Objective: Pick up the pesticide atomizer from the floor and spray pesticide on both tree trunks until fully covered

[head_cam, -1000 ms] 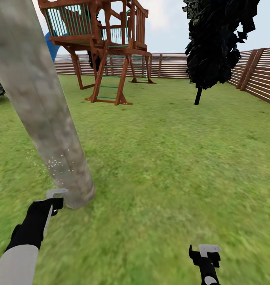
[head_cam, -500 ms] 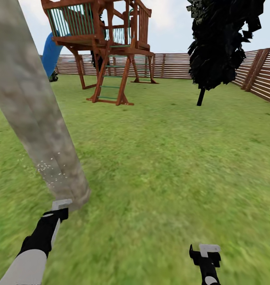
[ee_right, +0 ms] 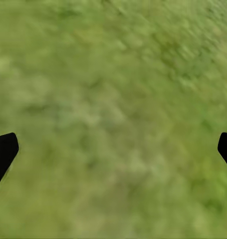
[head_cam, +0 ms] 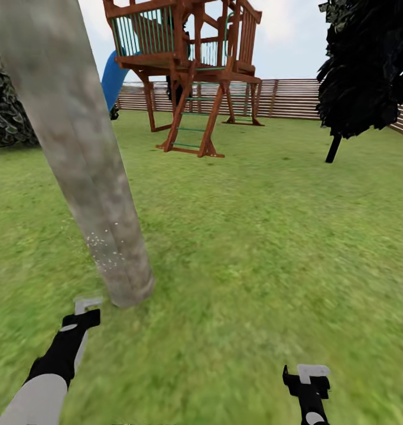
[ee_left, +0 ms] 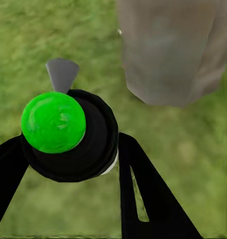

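The pesticide atomizer (ee_left: 68,134) sits pinched in the left tool (head_cam: 82,311), low on the near left, close to the foot of the tree trunk (head_cam: 86,159). Tiny white specks dot the trunk's lower part. The right tool (head_cam: 306,378) is spread wide over the grass (head_cam: 254,236). Far off stand a wooden play tower (head_cam: 187,71), a fence (head_cam: 290,97) and a black tree (head_cam: 367,71).
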Motion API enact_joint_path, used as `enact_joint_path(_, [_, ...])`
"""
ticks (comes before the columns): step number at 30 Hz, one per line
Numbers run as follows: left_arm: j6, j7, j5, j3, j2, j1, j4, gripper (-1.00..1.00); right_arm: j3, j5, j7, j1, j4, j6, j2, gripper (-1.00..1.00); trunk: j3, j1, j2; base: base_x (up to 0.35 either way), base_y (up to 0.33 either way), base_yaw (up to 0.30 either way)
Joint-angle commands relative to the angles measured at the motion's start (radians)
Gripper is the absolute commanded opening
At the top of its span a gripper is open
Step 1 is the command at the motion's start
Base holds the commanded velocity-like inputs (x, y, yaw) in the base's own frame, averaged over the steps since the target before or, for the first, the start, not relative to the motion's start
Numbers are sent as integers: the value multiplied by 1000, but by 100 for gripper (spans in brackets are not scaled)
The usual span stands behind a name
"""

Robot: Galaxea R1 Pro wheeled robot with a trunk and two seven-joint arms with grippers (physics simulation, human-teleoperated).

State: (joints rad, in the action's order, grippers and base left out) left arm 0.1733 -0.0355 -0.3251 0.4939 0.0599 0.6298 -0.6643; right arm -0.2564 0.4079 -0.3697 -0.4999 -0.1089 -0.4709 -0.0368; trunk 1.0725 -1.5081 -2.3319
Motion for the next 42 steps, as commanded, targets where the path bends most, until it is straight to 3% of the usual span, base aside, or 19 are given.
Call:
enact_joint_path(1, [-28,-18,-6,-2,-10,1,62,-100,0,0,0,0,0,0,-1,100,0,0,0,105,-184,264])
enact_joint_path(4, [-40,-101,-8,-7,-22,4,122,-100,0,0,0,0,-1,0,-1,100,0,0,0,42,-247,78])
enact_joint_path(9, [-45,-118,-8,-6,-36,5,125,-100,0,0,0,0,-1,0,-2,100,0,0,0,8,-270,4])
enact_joint_path(14, [-45,-119,-8,-6,-50,5,118,-100,0,0,0,0,-1,0,-3,100,0,0,0,162,-235,0])
enact_joint_path(27, [-44,-119,-8,-6,-50,5,117,-100,0,0,2,0,0,0,-2,100,0,0,0,259,-175,0])
enact_joint_path(42, [-44,-119,-6,-5,-49,7,115,-100,1,0,2,0,0,0,-2,100,0,0,0,160,-223,256])
